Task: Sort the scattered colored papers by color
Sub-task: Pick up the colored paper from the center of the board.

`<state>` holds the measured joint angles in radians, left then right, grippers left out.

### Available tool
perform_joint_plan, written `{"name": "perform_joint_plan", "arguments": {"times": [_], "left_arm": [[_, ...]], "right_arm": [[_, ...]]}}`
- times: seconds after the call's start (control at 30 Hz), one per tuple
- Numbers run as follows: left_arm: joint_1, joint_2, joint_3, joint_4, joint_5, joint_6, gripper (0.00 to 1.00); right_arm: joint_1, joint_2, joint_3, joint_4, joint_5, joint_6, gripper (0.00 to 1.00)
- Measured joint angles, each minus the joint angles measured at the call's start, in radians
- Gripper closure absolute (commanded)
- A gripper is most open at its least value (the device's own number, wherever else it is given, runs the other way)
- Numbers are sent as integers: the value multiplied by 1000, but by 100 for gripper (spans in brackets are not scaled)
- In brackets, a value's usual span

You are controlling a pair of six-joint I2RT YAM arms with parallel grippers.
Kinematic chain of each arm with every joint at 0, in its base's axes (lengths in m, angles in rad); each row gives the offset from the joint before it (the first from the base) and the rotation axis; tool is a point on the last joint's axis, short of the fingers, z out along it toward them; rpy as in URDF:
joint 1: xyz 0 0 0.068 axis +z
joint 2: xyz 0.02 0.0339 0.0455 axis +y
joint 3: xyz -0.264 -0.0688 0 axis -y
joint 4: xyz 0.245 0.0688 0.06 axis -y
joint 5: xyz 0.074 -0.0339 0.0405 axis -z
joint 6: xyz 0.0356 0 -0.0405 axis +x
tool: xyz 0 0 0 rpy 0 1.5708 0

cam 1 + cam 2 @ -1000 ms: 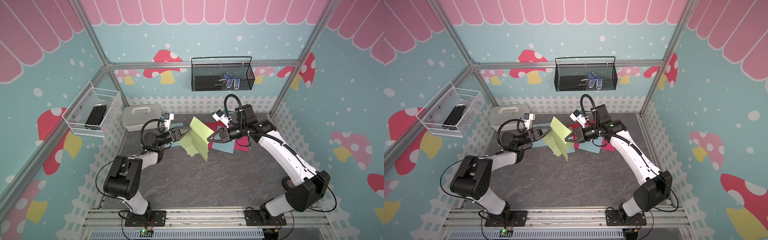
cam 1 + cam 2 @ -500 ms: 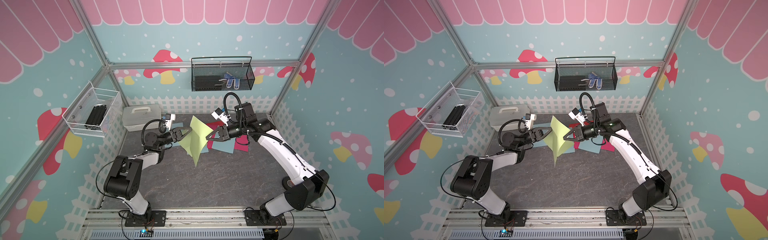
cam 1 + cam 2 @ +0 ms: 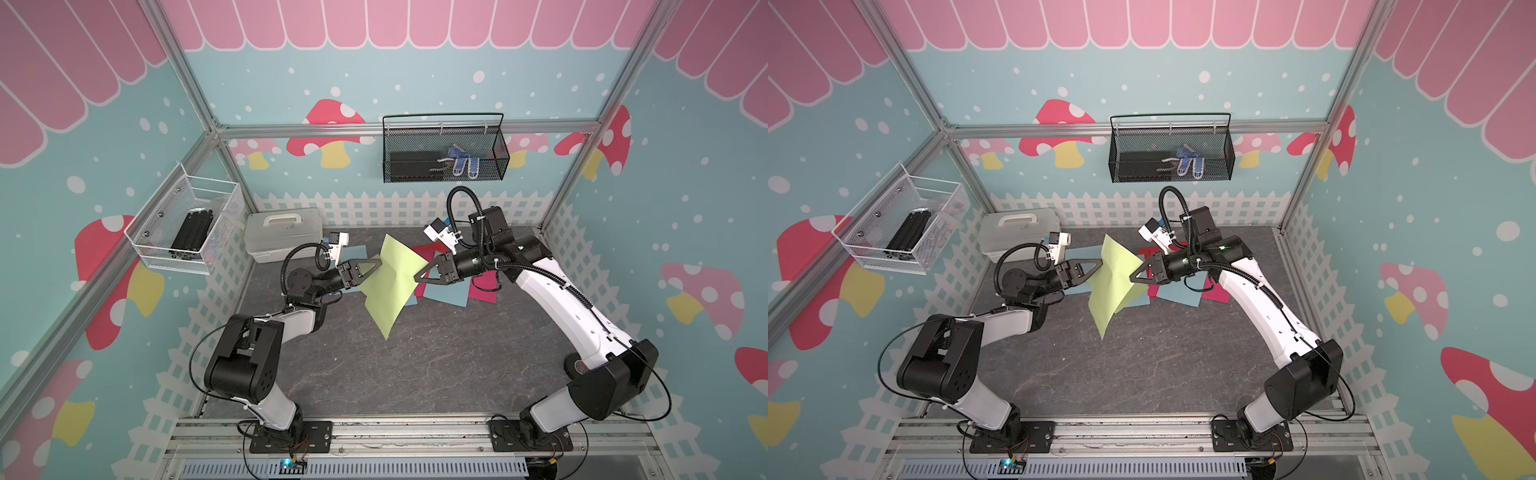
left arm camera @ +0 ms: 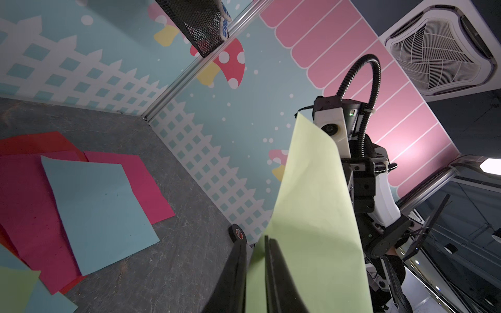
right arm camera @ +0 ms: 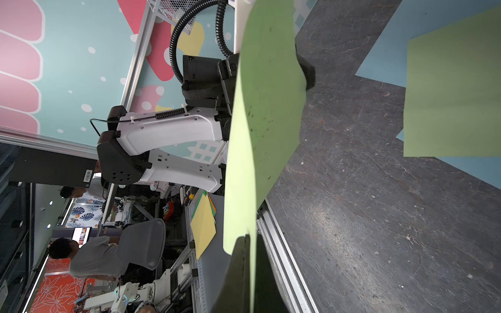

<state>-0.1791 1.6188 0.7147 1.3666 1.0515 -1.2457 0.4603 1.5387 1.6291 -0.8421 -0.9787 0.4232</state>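
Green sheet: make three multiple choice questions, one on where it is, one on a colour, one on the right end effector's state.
1. Where is the green sheet? A in the air over the table; B flat on it; C under the pink sheets.
2. Which colour sheet overlaps the pink ones? A yellow; B white; C blue.
3. The right end effector is: A open, empty; B shut on the green sheet; C shut on a pink sheet.
1 A, it is held up, not lying flat; 2 C, the blue sheet lies on them; 3 B, its jaws pinch the sheet's edge.
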Motion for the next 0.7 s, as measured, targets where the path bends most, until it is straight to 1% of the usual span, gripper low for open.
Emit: {"name": "perform_joint_plan", "arguments": {"times": [0.3, 0.5, 0.7], "left_arm": [[0, -76, -56, 0, 0, -4, 71], [0, -157, -107, -43, 0, 18, 71], [-8, -249, -121, -175, 0, 104, 73]], "right_arm": [[0, 26, 38, -95, 103, -64, 100], [-2, 37, 61, -140, 163, -100, 100], [-2, 55, 81, -174, 206, -129, 100]]}}
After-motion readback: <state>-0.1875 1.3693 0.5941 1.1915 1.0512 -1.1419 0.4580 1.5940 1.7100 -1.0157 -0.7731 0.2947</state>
